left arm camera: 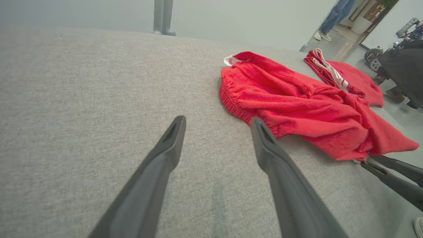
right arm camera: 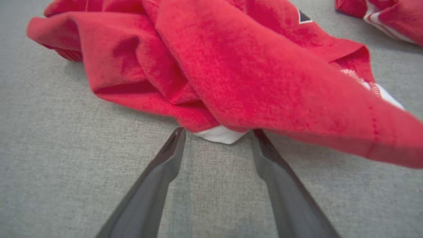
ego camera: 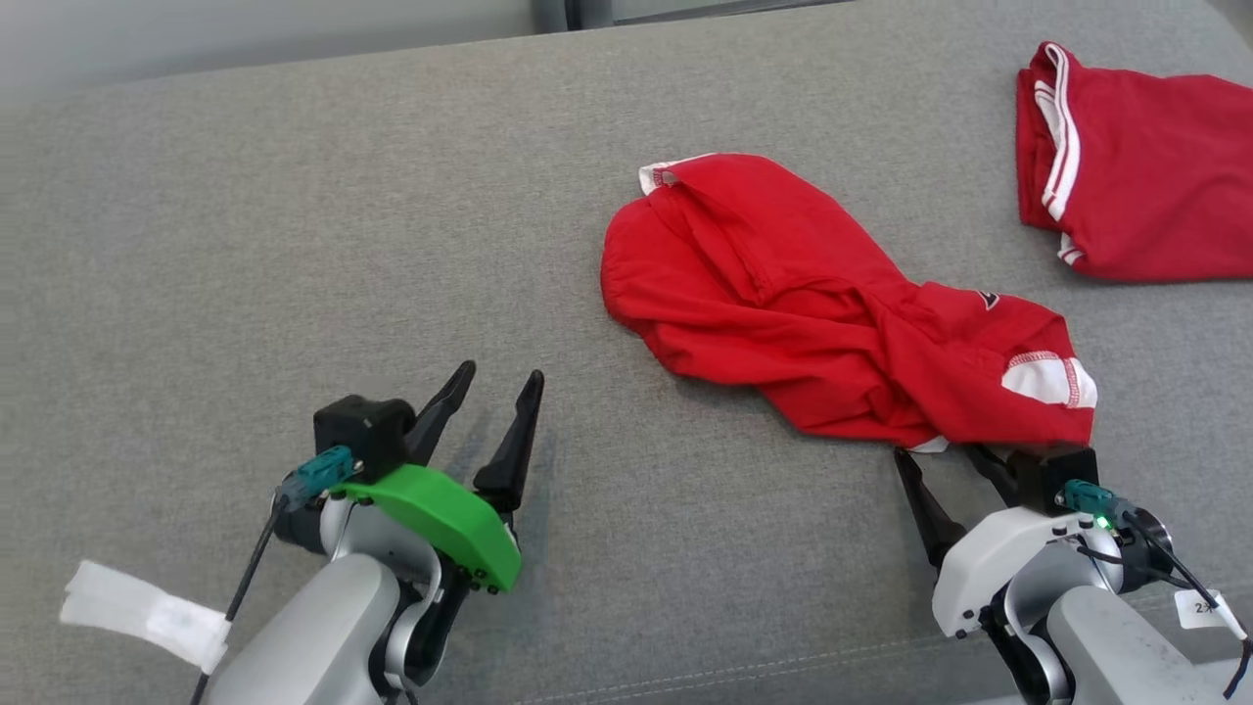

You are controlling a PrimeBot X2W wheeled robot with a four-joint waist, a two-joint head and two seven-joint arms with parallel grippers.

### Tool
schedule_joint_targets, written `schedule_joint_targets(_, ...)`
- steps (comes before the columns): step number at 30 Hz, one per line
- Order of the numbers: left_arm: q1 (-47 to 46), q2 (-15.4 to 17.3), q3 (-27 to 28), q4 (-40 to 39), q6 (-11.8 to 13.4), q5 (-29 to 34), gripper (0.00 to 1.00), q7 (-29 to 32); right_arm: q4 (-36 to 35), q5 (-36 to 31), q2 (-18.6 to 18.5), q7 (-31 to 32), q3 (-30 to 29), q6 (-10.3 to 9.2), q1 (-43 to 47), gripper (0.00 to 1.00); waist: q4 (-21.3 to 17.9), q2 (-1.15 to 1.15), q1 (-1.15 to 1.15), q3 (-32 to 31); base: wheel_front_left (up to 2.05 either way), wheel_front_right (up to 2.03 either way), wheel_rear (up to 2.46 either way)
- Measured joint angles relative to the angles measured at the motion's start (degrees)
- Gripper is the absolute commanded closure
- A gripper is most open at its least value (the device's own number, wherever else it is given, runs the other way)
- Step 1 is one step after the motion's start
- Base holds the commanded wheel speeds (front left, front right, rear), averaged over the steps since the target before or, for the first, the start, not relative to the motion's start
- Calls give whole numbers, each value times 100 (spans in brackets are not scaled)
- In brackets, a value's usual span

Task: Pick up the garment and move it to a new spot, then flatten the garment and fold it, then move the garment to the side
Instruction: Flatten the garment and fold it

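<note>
Fingers on the right (ego camera: 920, 504) (right arm camera: 155, 178) stand spread wide, holding nothing. Their tips sit at the near edge of the crumpled red garment (ego camera: 783, 313) (right arm camera: 231, 66), either side of a white corner peeking out beneath it. Left fingers (ego camera: 511, 441) (left arm camera: 158, 165) are spread wide too and empty, low over the bare grey fabric surface (ego camera: 294, 245), well apart from the cloth. The garment lies bunched right of centre, a white-trimmed hem at each end. Farther off on the right lies a second red garment (ego camera: 1136, 186) (left arm camera: 353, 77) with white stripes, and beyond the surface's far edge are a person's legs (left arm camera: 330, 19).
</note>
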Motion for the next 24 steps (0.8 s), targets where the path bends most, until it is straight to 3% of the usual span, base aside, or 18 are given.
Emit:
schedule_joint_targets(3,256,26,235,-46,31,-97,0,-155,80,67,27,1,-37,0,1,0,169,0,0,-72,0,0,0)
schedule_joint_targets(4,328,27,315,-68,52,-135,0,-179,99,78,40,1,-55,0,1,7,218,0,0,-97,0,0,0)
schedule_joint_targets(9,623,111,422,-169,53,-193,0,-196,226,115,38,18,-85,9,23,65,411,0,0,-215,0,0,0)
schedule_joint_targets(10,714,167,502,-199,53,-189,0,-231,272,115,27,53,-53,57,55,100,463,0,0,-265,0,0,0)
schedule_joint_targets(14,871,269,701,-298,69,-185,0,-279,256,229,16,126,57,288,144,100,519,0,0,-377,0,0,0)
schedule_joint_targets(19,1121,382,926,-377,69,-179,0,-303,-321,569,25,393,322,922,185,100,502,0,0,-504,0,0,0)
schedule_joint_targets(24,1271,475,1148,-537,70,-179,0,-322,-1540,1484,23,580,45,983,180,100,337,0,0,-571,0,0,0)
